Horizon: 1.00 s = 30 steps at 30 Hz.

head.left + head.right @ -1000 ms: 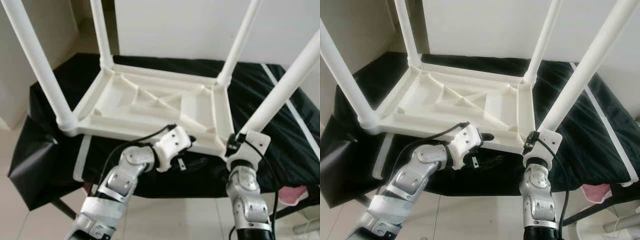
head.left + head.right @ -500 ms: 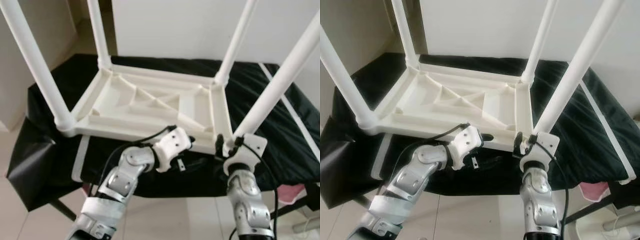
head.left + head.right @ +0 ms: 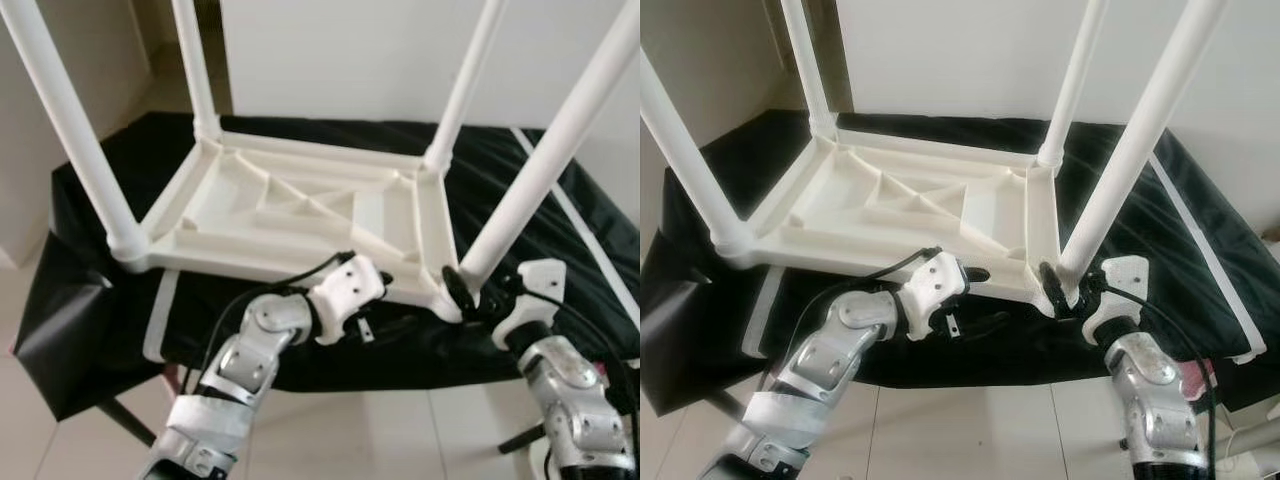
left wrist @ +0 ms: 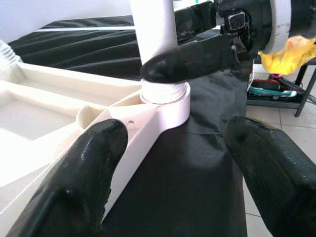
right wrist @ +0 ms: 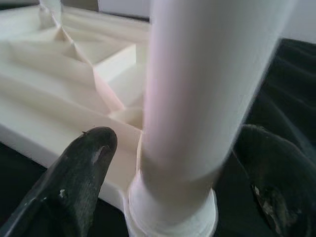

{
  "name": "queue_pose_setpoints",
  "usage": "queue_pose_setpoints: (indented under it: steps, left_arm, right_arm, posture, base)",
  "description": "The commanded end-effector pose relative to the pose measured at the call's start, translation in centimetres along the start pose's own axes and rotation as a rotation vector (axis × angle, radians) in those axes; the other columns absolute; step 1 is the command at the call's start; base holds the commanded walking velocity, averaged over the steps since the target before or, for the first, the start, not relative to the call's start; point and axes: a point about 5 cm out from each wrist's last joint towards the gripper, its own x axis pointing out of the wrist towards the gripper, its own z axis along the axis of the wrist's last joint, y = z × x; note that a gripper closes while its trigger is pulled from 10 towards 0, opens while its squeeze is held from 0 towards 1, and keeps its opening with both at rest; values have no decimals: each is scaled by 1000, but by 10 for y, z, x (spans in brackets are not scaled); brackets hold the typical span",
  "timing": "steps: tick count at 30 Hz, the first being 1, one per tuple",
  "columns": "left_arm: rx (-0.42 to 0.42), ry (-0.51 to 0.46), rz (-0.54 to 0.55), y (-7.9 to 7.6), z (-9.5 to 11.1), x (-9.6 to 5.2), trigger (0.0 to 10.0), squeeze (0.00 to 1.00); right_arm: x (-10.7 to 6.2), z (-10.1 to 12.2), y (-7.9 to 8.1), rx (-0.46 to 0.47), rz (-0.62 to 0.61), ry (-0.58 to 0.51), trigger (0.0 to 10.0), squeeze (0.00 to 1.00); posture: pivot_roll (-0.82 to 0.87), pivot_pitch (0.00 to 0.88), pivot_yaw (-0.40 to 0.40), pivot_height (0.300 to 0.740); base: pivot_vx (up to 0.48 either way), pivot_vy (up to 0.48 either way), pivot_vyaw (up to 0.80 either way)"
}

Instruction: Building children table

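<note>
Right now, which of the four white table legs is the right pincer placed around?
The near-right leg, at its base by the table's front right corner; the right pincer straddles it, while the other three stand untouched.

Four white legs (image 3: 72, 140) rising from the upturned table top (image 3: 300, 215), at upper left, upper centre-left, upper centre-right and right of the head view. Open room between them above the ribbed underside. Near right leg (image 3: 545, 165) straddled at its base by the right gripper (image 3: 462, 292), fingers apart. Left gripper (image 3: 385, 285), spread, at the near rim. Bare black cloth (image 3: 560, 260) at right; pale floor (image 3: 330, 430) along the bottom.
</note>
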Motion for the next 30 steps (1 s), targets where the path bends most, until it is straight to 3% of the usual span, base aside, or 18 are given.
queue_pose_setpoints:
  steps: [1,7,16,17,29,30]
  left_arm:
    - [7,15,130,8,-3,0,10000,0]
    - [13,13,133,10,-1,-1,10000,0]
    - [14,14,144,12,-1,-2,10000,0]
    - [14,14,153,14,0,-2,10000,0]
    - [-3,16,180,13,-2,-6,10000,0]
    - [-4,15,179,12,-3,-5,10000,0]
  right_arm:
    - [2,-3,2,6,49,15,10000,0]
    - [14,-8,1,-51,225,83,10000,0]
    - [29,-13,-3,-66,270,120,10000,0]
    - [31,-15,-6,-69,276,134,314,0]
    - [19,-27,-12,-44,298,183,0,0]
    - [18,-27,-13,-40,283,172,3608,0]
  posture:
    - [-51,0,-57,740]
    - [-40,0,-47,740]
    - [-30,0,-46,740]
    - [-19,0,-53,740]
    - [-21,24,-64,740]
    - [-24,27,-63,740]
  base:
    - [0,0,0]
    - [0,0,0]
    - [0,0,0]
    - [0,0,0]
    - [0,0,0]
    - [0,0,0]
